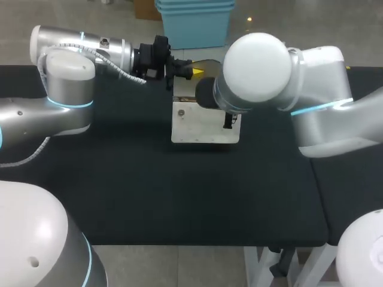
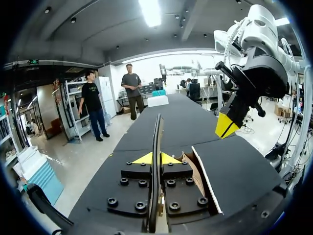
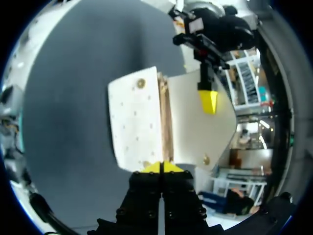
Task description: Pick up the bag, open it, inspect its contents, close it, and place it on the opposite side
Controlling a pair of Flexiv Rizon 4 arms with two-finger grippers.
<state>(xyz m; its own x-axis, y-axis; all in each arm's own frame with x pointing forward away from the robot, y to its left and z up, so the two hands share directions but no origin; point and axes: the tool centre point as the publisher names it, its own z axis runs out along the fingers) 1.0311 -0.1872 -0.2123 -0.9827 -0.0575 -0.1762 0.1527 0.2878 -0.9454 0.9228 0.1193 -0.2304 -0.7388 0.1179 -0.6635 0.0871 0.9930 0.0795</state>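
The cream bag [image 1: 203, 127] was held up above the black table [image 1: 179, 203] with its flap [image 3: 195, 122] folded open, and the left gripper [image 2: 155, 158] was clamped on that flap's outer edge. The right gripper [image 3: 161, 168] hung at the bag's side edge, beside its brown-lined mouth. Its fingers were pressed together, and whether they pinched anything could not be told.

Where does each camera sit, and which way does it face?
Head view: above and behind, looking down on the black table; both arms show, left gripper at the white flap bag.
Left wrist view: on the left wrist, looking across the table along the left gripper; right gripper ahead.
Right wrist view: on the right wrist, looking down onto the bag past the right gripper.
Shared: both wrist views show the bag and the other gripper.
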